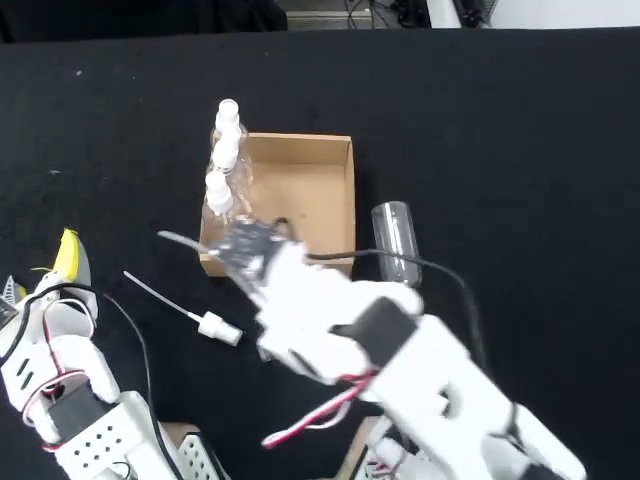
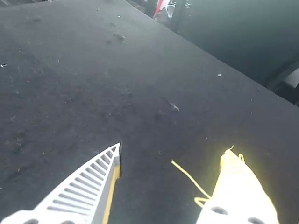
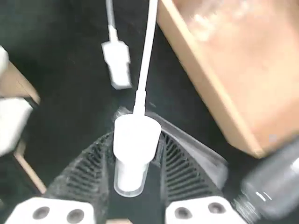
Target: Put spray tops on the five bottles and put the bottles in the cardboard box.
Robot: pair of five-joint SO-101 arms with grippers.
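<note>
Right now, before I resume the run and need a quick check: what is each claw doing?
Left claw: open, holding nothing.
Right claw: closed on a spray top.

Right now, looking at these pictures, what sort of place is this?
Likely a robotics lab bench: a white robot arm over a black-covered table, spray bottles at a cardboard box, and a loose spray top laid out as a test task.

Black cloth-covered table point(image 1: 520, 120), dark cables point(image 1: 372, 12) beyond its far edge, pale surface point(image 1: 565, 12) at the far corner
</note>
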